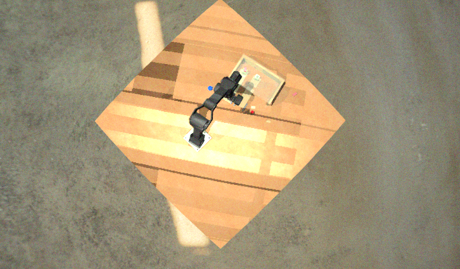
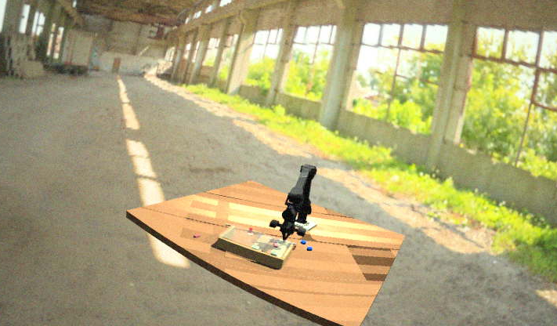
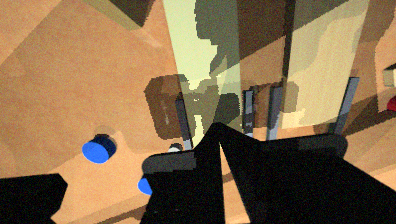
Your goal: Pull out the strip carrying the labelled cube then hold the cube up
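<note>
My gripper (image 2: pixel 284 237) (image 3: pixel 216 126) is shut and empty, pointing down at the near end of the pale green strip (image 3: pixel 181 35). Whether it touches that strip cannot be told. A tan strip (image 3: pixel 320 60) (image 1: pixel 244 100) lies beside it, to its right in the wrist view. Both run into the shallow walled box (image 1: pixel 276 90) (image 2: pixel 247 254). Inside, a small pink piece (image 1: pixel 245 69) (image 2: pixel 276 245) sits at the far end on the left, and a pale square piece (image 1: pixel 257 77) (image 2: pixel 255 246) sits farther right. No label can be read, and breaks in the strips cannot be made out.
Grey guides (image 3: pixel 185 122) (image 3: pixel 346 105) flank the strip ends. Blue discs (image 3: pixel 99 151) (image 2: pixel 309 248) lie left of the gripper in the wrist view. A red piece (image 1: pixel 252 112) (image 3: pixel 393 104) and cream block (image 1: pixel 253 107) (image 3: pixel 390 76) lie right. A pink piece (image 1: pixel 294 94) (image 2: pixel 196 236) lies beyond the box.
</note>
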Robot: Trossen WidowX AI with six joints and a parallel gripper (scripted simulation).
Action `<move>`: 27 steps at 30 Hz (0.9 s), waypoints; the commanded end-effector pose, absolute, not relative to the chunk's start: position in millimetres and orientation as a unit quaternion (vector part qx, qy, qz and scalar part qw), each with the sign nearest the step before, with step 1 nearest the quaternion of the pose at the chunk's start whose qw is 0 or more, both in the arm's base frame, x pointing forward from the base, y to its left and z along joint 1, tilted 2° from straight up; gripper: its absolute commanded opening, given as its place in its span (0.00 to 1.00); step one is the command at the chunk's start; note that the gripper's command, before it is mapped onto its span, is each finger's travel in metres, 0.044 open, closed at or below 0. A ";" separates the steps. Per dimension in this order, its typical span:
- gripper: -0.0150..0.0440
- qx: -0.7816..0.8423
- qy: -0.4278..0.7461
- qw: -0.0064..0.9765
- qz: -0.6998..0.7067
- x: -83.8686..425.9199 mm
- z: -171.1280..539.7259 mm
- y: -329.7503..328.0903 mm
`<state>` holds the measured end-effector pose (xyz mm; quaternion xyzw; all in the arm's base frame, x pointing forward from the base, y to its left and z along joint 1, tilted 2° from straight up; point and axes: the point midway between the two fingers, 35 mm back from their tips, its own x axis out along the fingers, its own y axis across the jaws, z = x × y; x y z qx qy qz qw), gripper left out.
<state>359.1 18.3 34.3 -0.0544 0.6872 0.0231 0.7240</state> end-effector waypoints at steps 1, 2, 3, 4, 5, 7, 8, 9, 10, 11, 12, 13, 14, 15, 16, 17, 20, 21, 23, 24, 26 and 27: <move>0.25 -0.055 0.696 0.716 0.026 346.3 27.6 17.7; 0.25 -0.055 0.696 0.715 0.026 344.8 27.5 17.6; 0.25 -0.055 0.696 0.715 0.026 343.4 27.4 17.5; 0.25 -0.055 0.696 0.715 0.026 341.9 27.3 17.3; 0.25 -0.055 0.696 0.715 0.026 340.5 27.2 17.2; 0.25 -0.055 0.696 0.715 0.026 337.7 26.9 17.0; 0.25 -0.055 0.696 0.715 0.026 336.2 26.8 16.8; 0.25 -0.055 0.696 0.715 0.026 334.8 26.7 16.7; 0.25 -0.055 0.696 0.715 0.026 333.3 26.6 16.6; 0.25 -0.055 0.696 0.715 0.026 331.9 26.4 16.5; 0.25 -0.055 0.696 0.715 0.026 330.5 26.3 16.3; 0.25 -0.055 0.697 0.715 0.026 329.1 26.2 16.2; 0.25 -0.055 0.697 0.715 0.026 327.6 26.1 16.1; 0.25 -0.055 0.697 0.715 0.026 326.0 26.0 15.9; 0.25 -0.055 0.697 0.715 0.026 324.4 25.8 15.8; 0.25 -0.055 0.697 0.715 0.026 322.8 25.7 15.7; 0.25 -0.055 0.697 0.715 0.026 318.2 25.3 15.3; 0.25 -0.055 0.697 0.715 0.026 316.7 25.2 15.1; 0.25 -0.055 0.697 0.714 0.026 313.7 25.0 14.9; 0.25 -0.055 0.697 0.714 0.026 312.2 24.9 14.8; 0.25 -0.055 0.697 0.714 0.026 309.3 24.6 14.5; 0.25 -0.055 0.697 0.714 0.026 307.8 24.5 14.4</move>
